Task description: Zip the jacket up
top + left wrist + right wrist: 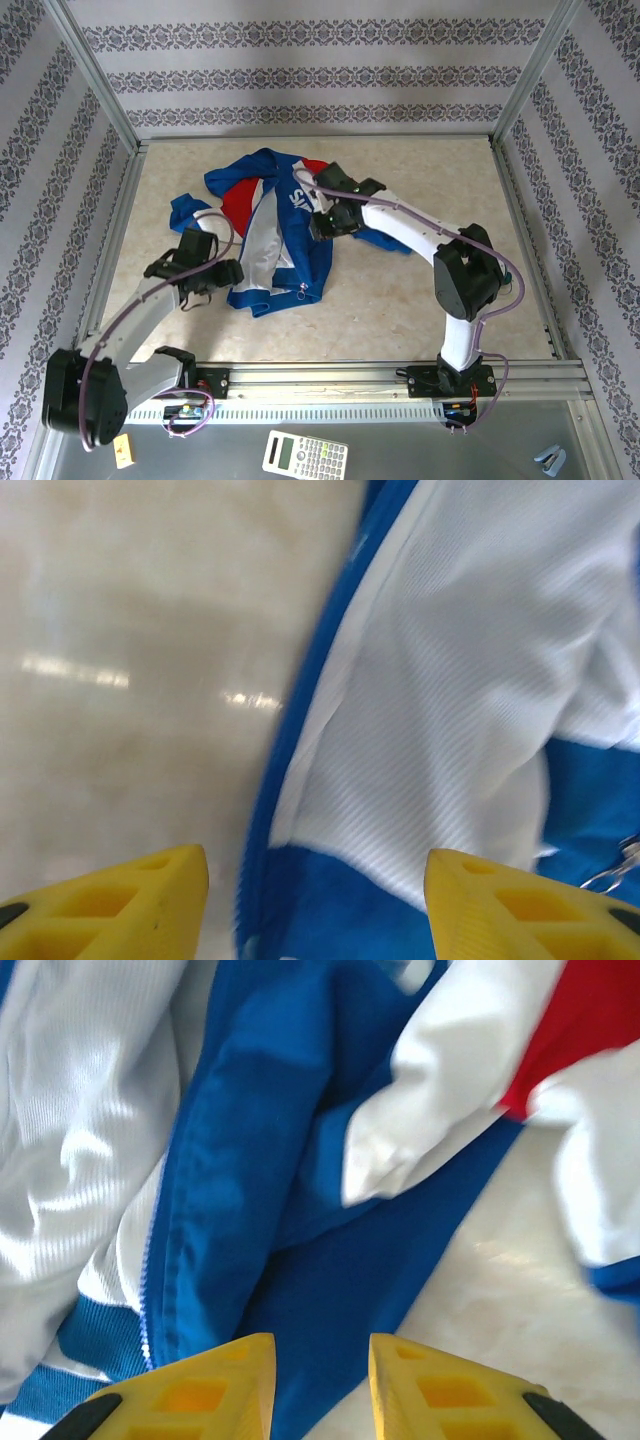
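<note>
From above, the jacket (268,225) is lying open and rumpled on the table (430,300), left of centre, with its hem toward the near side and one sleeve trailing off to the left; the left gripper (205,275) is hovering just beside the near-left edge of the hem, while the right gripper (325,222) is hanging over the right front panel, farther back. The cloth is looking thin, light and limp, so it is likely going to bunch and slide on the smooth tabletop rather than stay put; the stiffer hem band and the zipper tape are looking like the best places to take hold. In the left wrist view, the yellow fingers (150,900) are standing wide apart with nothing between them, the blue zipper edge (300,710) is running up the gap between them, the white mesh lining is spreading to the right, and a bit of metal (625,858), perhaps the pull, is peeking in at the right border. In the right wrist view, the fingertips (230,1380) are parting only narrowly and gripping nothing, poised over a blue fold just right of the zipper teeth (150,1290)
</note>
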